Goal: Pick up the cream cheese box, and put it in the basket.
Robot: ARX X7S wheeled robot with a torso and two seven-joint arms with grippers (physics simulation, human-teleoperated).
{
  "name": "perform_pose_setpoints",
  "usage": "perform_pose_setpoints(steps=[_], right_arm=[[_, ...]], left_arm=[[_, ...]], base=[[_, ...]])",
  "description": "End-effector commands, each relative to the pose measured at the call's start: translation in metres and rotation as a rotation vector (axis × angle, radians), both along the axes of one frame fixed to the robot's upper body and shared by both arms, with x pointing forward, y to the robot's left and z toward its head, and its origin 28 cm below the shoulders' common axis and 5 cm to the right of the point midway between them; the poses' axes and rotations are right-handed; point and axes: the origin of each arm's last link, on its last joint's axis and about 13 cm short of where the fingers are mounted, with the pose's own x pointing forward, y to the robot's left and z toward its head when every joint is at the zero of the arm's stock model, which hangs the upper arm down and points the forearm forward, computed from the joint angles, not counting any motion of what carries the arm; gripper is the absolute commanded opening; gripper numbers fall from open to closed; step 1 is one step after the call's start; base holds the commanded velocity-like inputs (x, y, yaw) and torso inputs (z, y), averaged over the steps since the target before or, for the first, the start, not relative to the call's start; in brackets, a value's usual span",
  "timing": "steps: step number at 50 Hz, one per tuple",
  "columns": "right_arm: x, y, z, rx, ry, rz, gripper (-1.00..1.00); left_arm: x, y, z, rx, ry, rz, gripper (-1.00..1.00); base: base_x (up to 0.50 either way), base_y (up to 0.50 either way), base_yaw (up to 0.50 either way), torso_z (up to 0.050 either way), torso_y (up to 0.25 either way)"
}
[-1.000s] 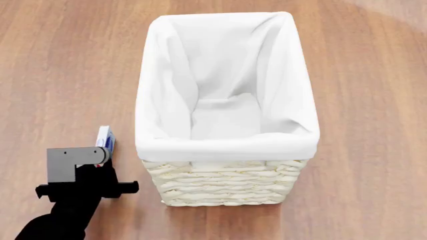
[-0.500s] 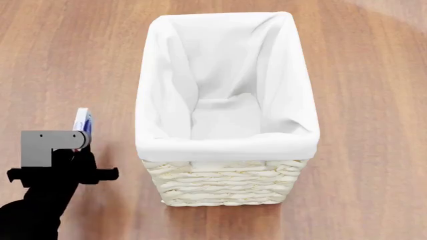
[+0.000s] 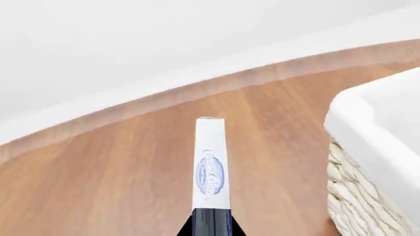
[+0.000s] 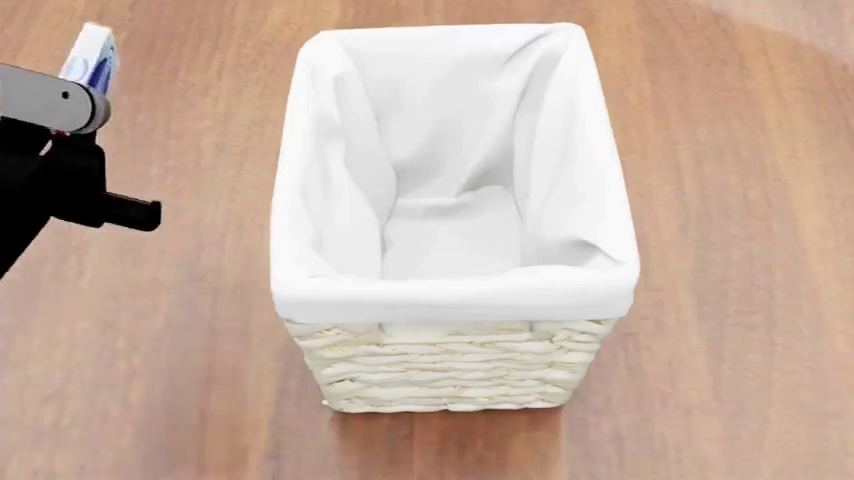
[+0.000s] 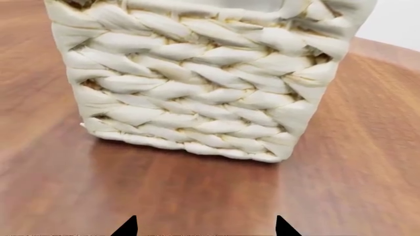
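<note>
The cream cheese box, thin and white with a blue oval mark, is held edge-on at the far left of the head view, above the wooden table. My left gripper is shut on it. In the left wrist view the cream cheese box sticks out from the left gripper, well above the table. The basket, woven wicker with a white liner, stands at centre, to the right of the box. Its rim and wall show beside the box. My right gripper is open, facing the basket's wicker wall.
The wooden table surface spreads all around the basket. In the left wrist view the table's far edge curves below a white background. Nothing else shows.
My left gripper has lifted with the cream cheese box, moving up and to the far left in the head view. The basket has stayed where it was.
</note>
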Motion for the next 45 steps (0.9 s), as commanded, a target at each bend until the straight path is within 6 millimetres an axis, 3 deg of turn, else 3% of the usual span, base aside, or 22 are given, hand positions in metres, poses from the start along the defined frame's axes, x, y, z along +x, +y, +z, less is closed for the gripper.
perform_pose_setpoints(steps=[1, 7, 22, 33, 37, 45], right_arm=[[-0.001, 0.001, -0.001, -0.001, 0.003, 0.008, 1.00], [-0.001, 0.002, -0.002, -0.004, 0.004, 0.014, 1.00], [-0.003, 0.004, -0.002, 0.004, 0.007, 0.040, 1.00], [-0.004, 0.004, 0.000, 0.013, 0.004, 0.044, 1.00], [-0.004, 0.005, 0.000, 0.013, 0.005, 0.050, 1.00], [-0.005, 0.006, -0.002, 0.017, 0.010, 0.061, 1.00]], left_arm=[[-0.020, -0.007, 0.064, 0.108, 0.001, -0.104, -1.00], [-0.026, -0.018, 0.086, 0.234, 0.089, -0.212, -1.00], [-0.041, -0.055, 0.133, 0.519, 0.126, -0.383, -1.00], [-0.039, -0.079, 0.147, 0.602, 0.127, -0.445, -1.00], [-0.039, -0.093, 0.144, 0.648, 0.132, -0.493, -1.00], [-0.024, -0.102, 0.141, 0.648, 0.194, -0.537, -1.00]], base=[[0.00, 0.00, 0.00, 0.000, 0.000], [0.00, 0.00, 0.00, 0.000, 0.000], [0.00, 0.00, 0.00, 0.000, 0.000], [0.00, 0.00, 0.00, 0.000, 0.000], [0.00, 0.00, 0.00, 0.000, 0.000], [0.00, 0.00, 0.00, 0.000, 0.000]])
